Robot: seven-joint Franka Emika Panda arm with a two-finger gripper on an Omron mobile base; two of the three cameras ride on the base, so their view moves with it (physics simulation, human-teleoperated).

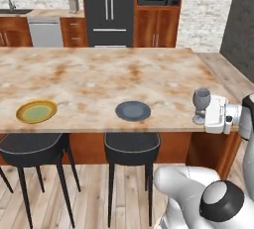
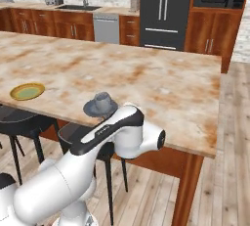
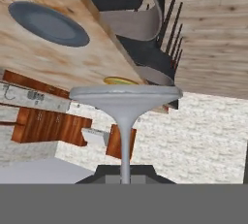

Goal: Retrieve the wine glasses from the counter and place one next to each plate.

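Observation:
My gripper (image 1: 204, 116) is shut on the thin stem of a smoky grey wine glass (image 1: 201, 103), held upright over the near right edge of the island. In the hand view the glass's stem (image 3: 125, 140) rises from between the finger tips to its round foot (image 3: 125, 94). The dark grey plate (image 1: 133, 110) lies to the glass's left on the island; the yellow-rimmed plate (image 1: 36, 111) lies farther left. From the right base view, the glass bowl (image 2: 102, 101) shows just above my forearm, in front of the dark plate (image 2: 89, 108). The counter (image 1: 49, 12) runs along the back wall.
Two black stools (image 1: 131, 146) stand under the island's near side, below the plates. The island top (image 1: 99, 74) stretches wide behind them. A dark fridge (image 1: 108, 5), a dishwasher (image 1: 45, 30) and a sink (image 2: 78, 7) line the back wall. Wood floor lies to the right.

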